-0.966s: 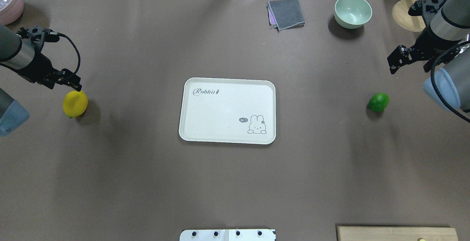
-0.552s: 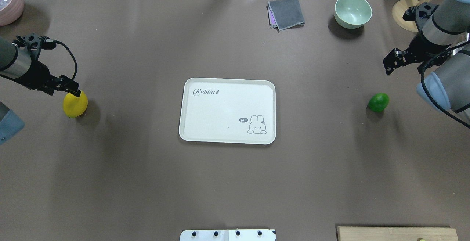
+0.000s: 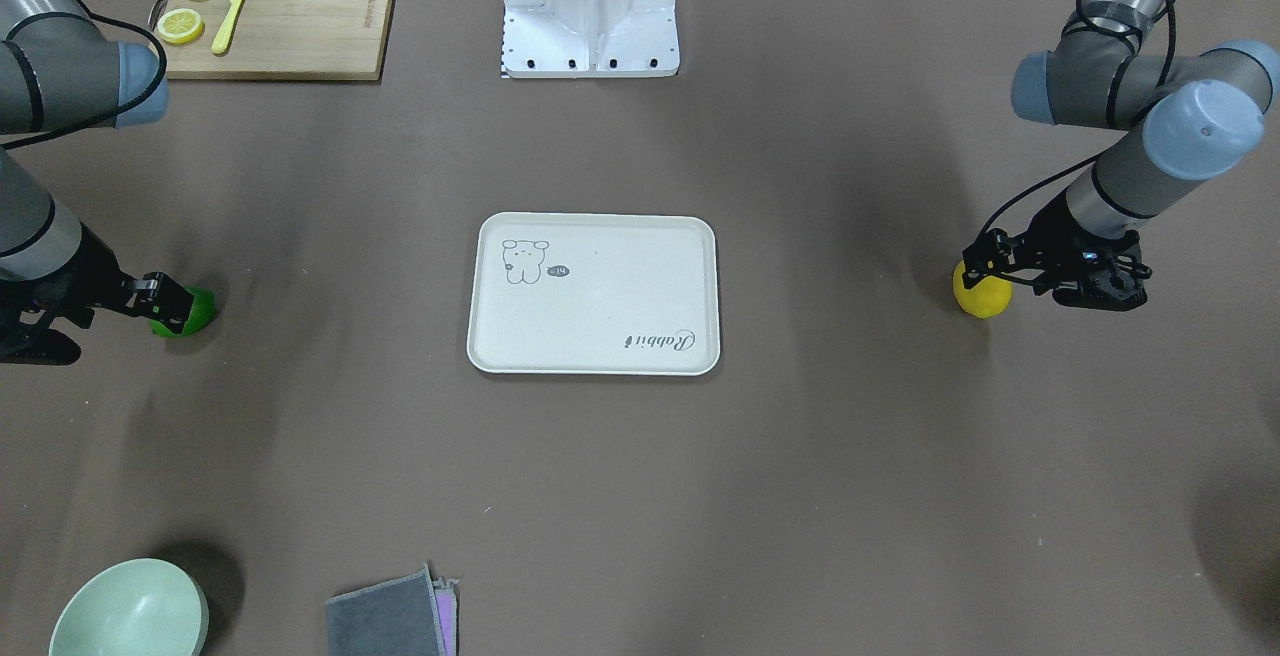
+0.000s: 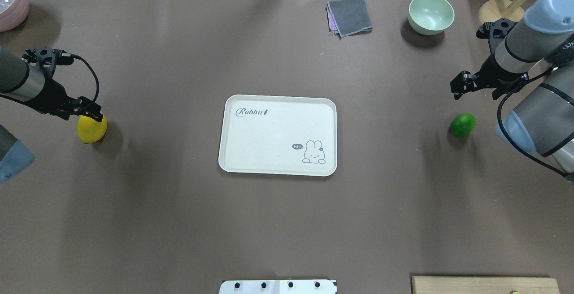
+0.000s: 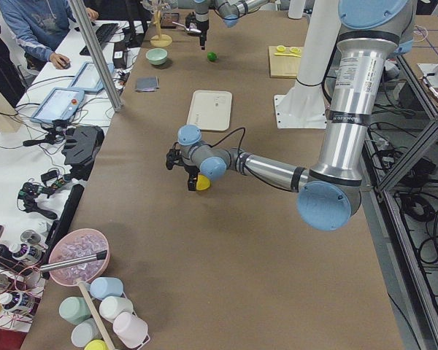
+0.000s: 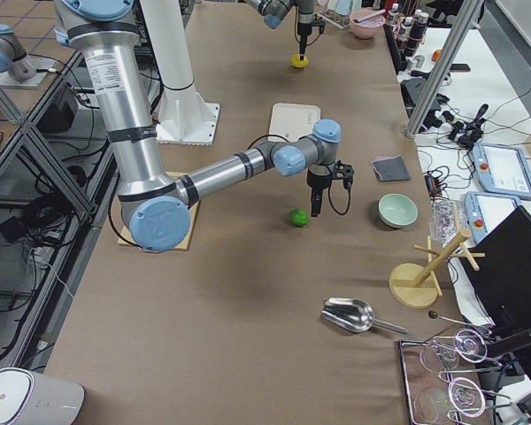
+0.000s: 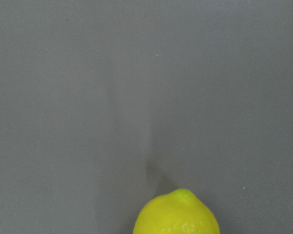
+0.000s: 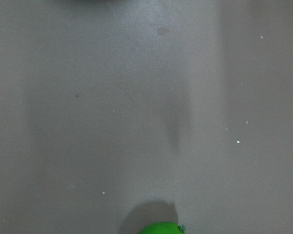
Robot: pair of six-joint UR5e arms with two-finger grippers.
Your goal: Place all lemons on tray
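Two lemons rest on the brown bench [image 4: 179, 222], both well apart from the cream Rabbit tray [image 4: 269, 137], which lies flat at the centre of the overhead frame. The yellow lemon [image 4: 92, 128] sits at the far left of that frame, level with the tray. My left gripper [image 4: 93, 114] overlaps its upper edge there. My left wrist camera gives me only the fruit's pointed end at the bottom edge, but those fingers are released. The green lemon [image 4: 462, 124] lies at the far right, with my right gripper [image 4: 458, 88] just above it in the frame and apart from it in that view. Its fingers are released too. A pale green bowl [image 4: 431, 12] and a folded grey cloth [image 4: 350, 16] sit along the top right.
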